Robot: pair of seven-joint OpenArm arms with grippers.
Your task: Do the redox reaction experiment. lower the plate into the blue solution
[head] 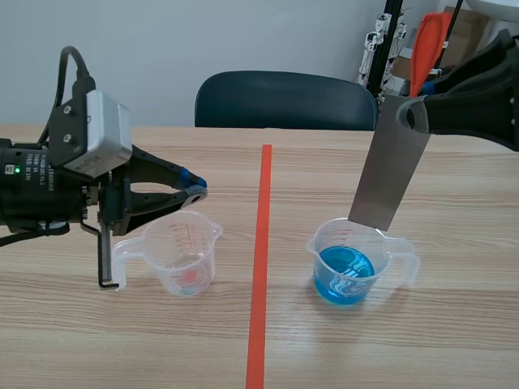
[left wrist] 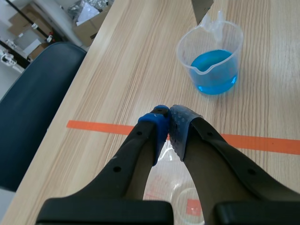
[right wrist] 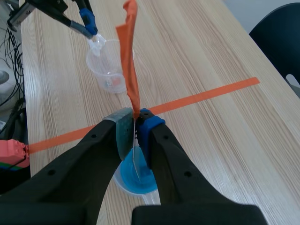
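A grey metal plate [head: 391, 162] hangs upright with an orange ribbon [head: 426, 49] at its top. My right gripper [head: 413, 113] is shut on its upper end. Its lower edge is at about rim height of the clear cup of blue solution [head: 349, 263], above the liquid. In the right wrist view the plate [right wrist: 134, 157] shows edge-on between the fingers of the right gripper [right wrist: 136, 119], over the blue cup [right wrist: 136, 180]. My left gripper [head: 199, 190] is shut on nothing, hovering over an empty clear measuring cup [head: 182, 255]. The left wrist view shows the left gripper [left wrist: 168, 119] and the blue cup [left wrist: 213, 61] ahead.
An orange-red tape line [head: 259, 267] runs down the table between the two cups. A dark blue chair [head: 284, 101] stands behind the far table edge. Boxes and a stand [head: 381, 40] lie at the back right. The empty cup [right wrist: 108, 63] sits beyond the tape in the right wrist view.
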